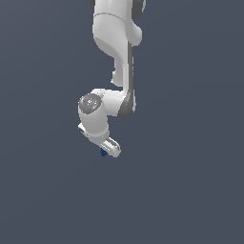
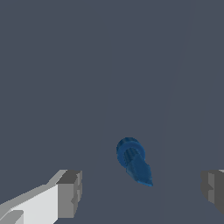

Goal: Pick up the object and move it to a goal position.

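Nearest the wrist camera stand the two fingers of the gripper, grey-padded and set wide apart, one at each side of the wrist view. The jaws are spread and hold nothing. Between them, a little beyond the pads, lies the object: a dark blue irregular piece with a rounded ribbed head that tapers to a blunt point. It touches neither pad. It sits nearer the midline than either finger, though slightly off-centre toward the right of the wrist view.

In the exterior view the gripper hangs low at the end of the bent white arm, and the object shows only as a small blue speck just beside the fingertips, on the exterior view's left of them. Whether the tips have reached the object's level cannot be told from either view. Beyond lies the plain grey ground; no goal marker is visible.

Risks, as a judgement. The piece is small and tapered, so pads closing on the sloped end could squeeze it out sideways. Closing too high would miss it. The off-centre position means one pad would likely meet it first and push or turn it before the other arrives.
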`<state>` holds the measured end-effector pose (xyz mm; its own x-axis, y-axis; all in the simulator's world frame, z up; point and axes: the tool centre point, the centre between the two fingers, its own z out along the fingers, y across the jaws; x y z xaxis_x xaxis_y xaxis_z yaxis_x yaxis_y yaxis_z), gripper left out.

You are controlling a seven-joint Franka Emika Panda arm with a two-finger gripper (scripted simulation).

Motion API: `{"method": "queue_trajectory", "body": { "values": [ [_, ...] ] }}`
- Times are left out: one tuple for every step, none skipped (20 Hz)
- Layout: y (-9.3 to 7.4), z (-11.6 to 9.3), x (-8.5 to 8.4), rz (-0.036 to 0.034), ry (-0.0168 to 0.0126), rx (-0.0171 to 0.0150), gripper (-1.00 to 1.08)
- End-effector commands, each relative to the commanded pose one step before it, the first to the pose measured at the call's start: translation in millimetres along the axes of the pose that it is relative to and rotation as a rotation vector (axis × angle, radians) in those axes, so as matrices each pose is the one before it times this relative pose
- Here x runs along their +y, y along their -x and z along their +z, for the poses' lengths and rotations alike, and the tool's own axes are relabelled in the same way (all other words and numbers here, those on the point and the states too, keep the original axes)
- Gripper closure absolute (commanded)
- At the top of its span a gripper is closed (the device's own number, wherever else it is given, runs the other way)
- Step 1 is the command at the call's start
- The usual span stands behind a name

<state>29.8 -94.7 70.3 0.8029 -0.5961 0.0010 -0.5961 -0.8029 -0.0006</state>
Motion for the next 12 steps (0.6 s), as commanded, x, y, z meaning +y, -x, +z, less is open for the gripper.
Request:
{"method": "queue_trajectory", "body": {
  "values": [
    [0.69,14.23,0.73,0.00193,0.00067,-0.00102,-0.92],
    [0.01,4.39,0.17,0.00069,-0.00001,0.00002,-0.92],
    [0.11,3.56,-0.22,0.00000,0.00000,0.00000,-0.92],
    [-0.23,2.70,0.18,0.00069,-0.00003,0.00002,-0.92],
    [-0.16,1.88,-0.22,0.00000,0.00000,0.00000,-0.92],
    [-0.30,1.03,-0.22,0.00000,0.00000,0.00000,-0.92],
    [-0.36,0.26,-0.19,0.00000,0.00000,0.00000,-0.92],
    [-0.16,-0.05,-0.07,0.00000,0.00000,0.00000,-0.92],
    [0.00,0.00,0.00,0.00000,0.00000,0.00000,1.08],
    [0.00,0.00,0.00,0.00000,0.00000,0.00000,1.08],
    [0.00,0.00,0.00,0.00000,0.00000,0.00000,1.08],
    [0.00,0.00,0.00,0.00000,0.00000,0.00000,1.08]
  ]
}}
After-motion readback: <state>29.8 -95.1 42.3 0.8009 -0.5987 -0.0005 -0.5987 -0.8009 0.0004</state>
